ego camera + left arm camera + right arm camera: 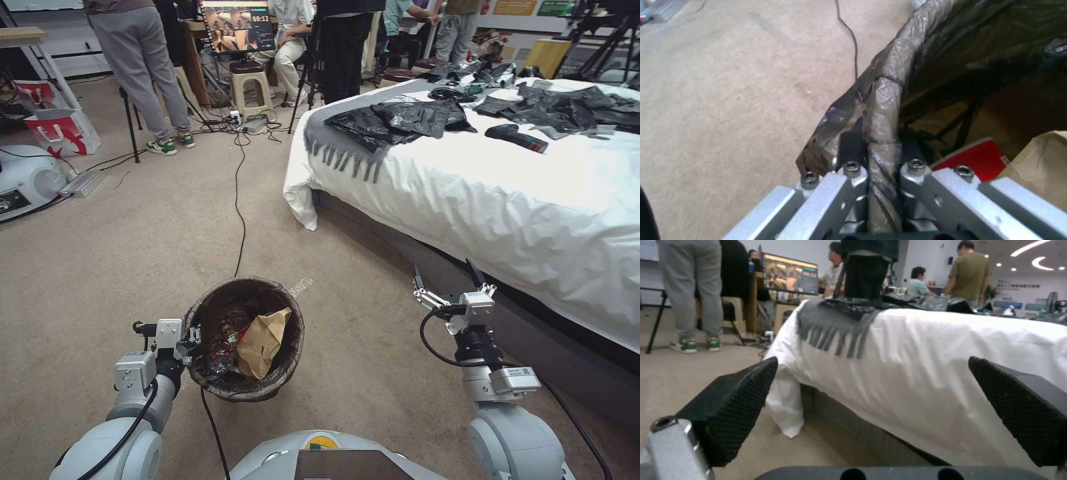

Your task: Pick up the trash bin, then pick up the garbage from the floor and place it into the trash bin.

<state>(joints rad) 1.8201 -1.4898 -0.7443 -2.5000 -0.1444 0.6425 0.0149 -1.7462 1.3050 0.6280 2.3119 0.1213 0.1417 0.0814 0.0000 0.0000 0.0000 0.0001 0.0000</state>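
The left gripper point(193, 335) clamps the nine-o'clock rim of the trash bin point(283, 363), which holds a tan paper bag point(263, 342), while the right gripper point(448, 279) hangs wide open near the bed point(467, 200).

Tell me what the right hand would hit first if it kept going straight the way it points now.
Probably the white sheet draped over the side of the bed. The right hand, open and empty, aims at it across bare carpet, with nothing between. Depth is hard to judge, so the exact contact point is uncertain.
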